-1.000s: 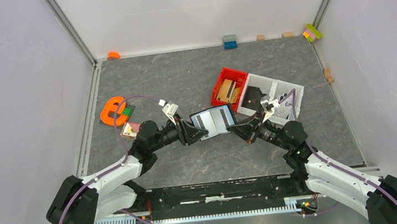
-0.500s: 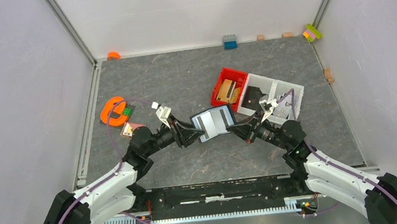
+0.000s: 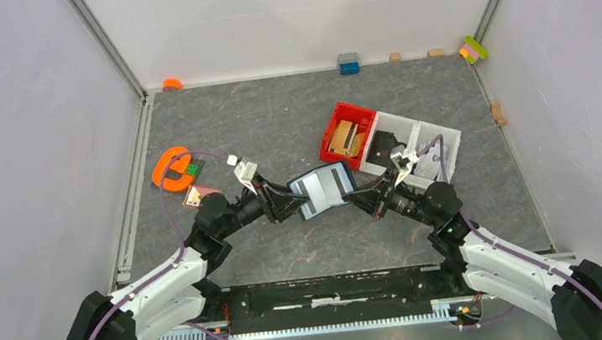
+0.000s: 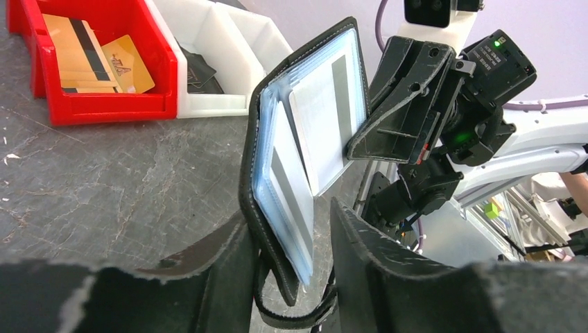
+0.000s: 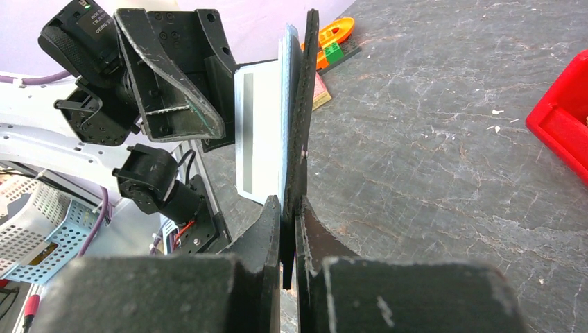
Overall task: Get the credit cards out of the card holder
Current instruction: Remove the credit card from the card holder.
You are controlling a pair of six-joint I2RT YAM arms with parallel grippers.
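Top external view, open wallet held above tabletop, slightly lower in frame than a second ago, right tool clamped on one flap, left tool parted around the other, cards tucked inside.

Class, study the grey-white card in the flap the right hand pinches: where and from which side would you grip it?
Probably the card's edge nearest the fold, with the left hand coming from the left. The right hand clamps the card holder's outer edge, holding that flap upright, so only the fold side is free.
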